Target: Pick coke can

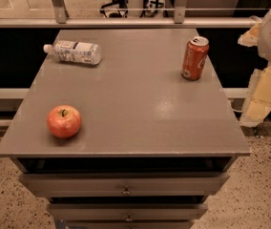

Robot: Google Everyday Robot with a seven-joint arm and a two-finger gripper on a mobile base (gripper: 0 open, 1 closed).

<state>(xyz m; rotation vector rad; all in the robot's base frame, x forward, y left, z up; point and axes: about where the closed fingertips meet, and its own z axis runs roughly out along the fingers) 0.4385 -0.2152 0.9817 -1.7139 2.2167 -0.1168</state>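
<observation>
The coke can (195,58) is a red-orange can with a silver top and white lettering. It stands upright on the far right part of the grey cabinet top (135,104), close to the right edge. My gripper (264,97) hangs off the right side of the cabinet, beyond its edge. It is to the right of the can and a little nearer the camera, and it is apart from the can. It holds nothing that I can see.
A red apple (64,121) sits at the front left of the top. A clear plastic bottle (73,52) with a white label lies on its side at the far left. Drawers (126,185) run below the front edge. A railing (126,22) runs behind the cabinet.
</observation>
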